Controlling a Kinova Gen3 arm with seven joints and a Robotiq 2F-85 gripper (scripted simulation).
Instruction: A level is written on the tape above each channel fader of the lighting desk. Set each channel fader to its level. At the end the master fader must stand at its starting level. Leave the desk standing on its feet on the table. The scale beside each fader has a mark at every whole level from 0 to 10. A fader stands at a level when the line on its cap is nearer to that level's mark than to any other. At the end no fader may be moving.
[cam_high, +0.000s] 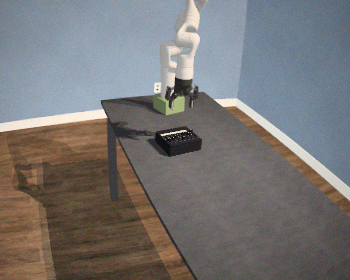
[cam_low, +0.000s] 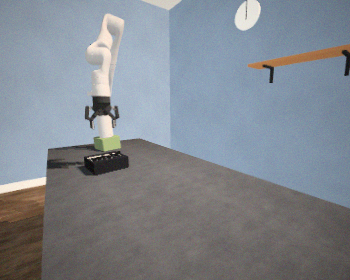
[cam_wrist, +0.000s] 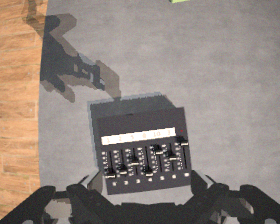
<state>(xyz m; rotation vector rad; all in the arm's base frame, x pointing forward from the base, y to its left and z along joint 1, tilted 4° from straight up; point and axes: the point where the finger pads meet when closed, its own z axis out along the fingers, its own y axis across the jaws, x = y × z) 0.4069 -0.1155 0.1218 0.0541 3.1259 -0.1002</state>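
The black lighting desk (cam_high: 186, 147) (cam_low: 113, 165) (cam_wrist: 142, 121) stands on the table. Its white tape (cam_wrist: 138, 136) seems to read 1, 2, 5, 8, 10, 3; the first and last digits are blurred. In the wrist view, fader caps one (cam_wrist: 110, 173), two (cam_wrist: 122, 169) and four (cam_wrist: 148, 172) sit low. Cap three (cam_wrist: 134, 160) is mid-slot, cap five (cam_wrist: 158, 149) high, cap six (cam_wrist: 172, 157) around the middle. The master cap (cam_wrist: 184, 143) is near its slot's top. Exact levels are too small to read. My gripper (cam_high: 182, 106) (cam_low: 103, 126) (cam_wrist: 146, 180) is open and empty, high above the table.
The grey table (cam_high: 215, 190) (cam_low: 200, 215) (cam_wrist: 225, 80) has an edge beside the desk's left in the wrist view. A green block (cam_high: 168, 105) (cam_low: 107, 144) is at the arm's base. The arm's shadow falls beside the desk. A shelf (cam_low: 300, 58) is on the wall.
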